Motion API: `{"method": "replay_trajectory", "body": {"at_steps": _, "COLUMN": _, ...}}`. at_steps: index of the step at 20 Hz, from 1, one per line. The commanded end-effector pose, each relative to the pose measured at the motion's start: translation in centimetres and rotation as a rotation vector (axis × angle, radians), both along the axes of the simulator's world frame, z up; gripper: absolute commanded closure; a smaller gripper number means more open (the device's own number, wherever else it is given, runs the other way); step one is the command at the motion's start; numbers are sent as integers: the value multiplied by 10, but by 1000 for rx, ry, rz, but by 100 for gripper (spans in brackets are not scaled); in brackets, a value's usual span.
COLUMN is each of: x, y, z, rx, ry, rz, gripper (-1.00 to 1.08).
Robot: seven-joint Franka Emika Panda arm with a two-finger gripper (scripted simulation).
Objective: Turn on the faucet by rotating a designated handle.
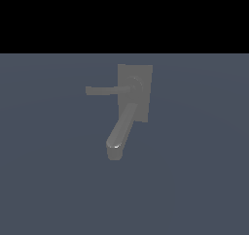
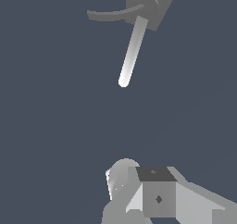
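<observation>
One grey faucet [image 1: 134, 91] stands on a dark floor, with its thin handle [image 1: 104, 90] jutting toward the exterior view's left and the thick spout [image 1: 119, 132] angling down. In the wrist view the handle [image 2: 131, 53] lies well apart from the gripper [image 2: 139, 190]; whether the fingers are wide or narrow cannot be told. A good approach probably meets the bar near its squared tip, for leverage, then sweeps around the hub [image 1: 134, 86].

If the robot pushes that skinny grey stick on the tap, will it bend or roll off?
Probably neither. The handle looks like a curved, stiff bar, so it likely won't flop. It joins a round hub on the faucet, so a push should swing it around that hub. Its smooth surface might let fingers slip.
</observation>
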State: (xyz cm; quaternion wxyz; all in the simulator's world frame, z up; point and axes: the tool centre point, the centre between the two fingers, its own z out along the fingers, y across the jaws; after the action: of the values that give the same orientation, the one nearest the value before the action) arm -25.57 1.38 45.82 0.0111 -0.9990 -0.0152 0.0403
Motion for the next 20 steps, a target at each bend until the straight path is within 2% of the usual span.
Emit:
{"method": "replay_trajectory", "body": {"at_steps": 1, "x": 0, "y": 0, "z": 0, "rx": 0, "ry": 0, "rz": 0, "gripper": 108}}
{"method": "replay_trajectory", "body": {"at_steps": 6, "x": 2, "y": -3, "z": -2, "rx": -14, "ry": 6, "rz": 5, "gripper": 108}}
{"method": "replay_trajectory", "body": {"at_steps": 11, "x": 7, "y": -10, "z": -9, "rx": -58, "ry": 22, "rz": 19, "gripper": 108}}
{"method": "replay_trajectory", "body": {"at_steps": 16, "x": 16, "y": -22, "z": -19, "rx": -131, "ry": 48, "rz": 46, "gripper": 108}}
{"method": "replay_trajectory", "body": {"at_steps": 20, "x": 26, "y": -35, "z": -30, "rx": -211, "ry": 76, "rz": 80, "gripper": 108}}
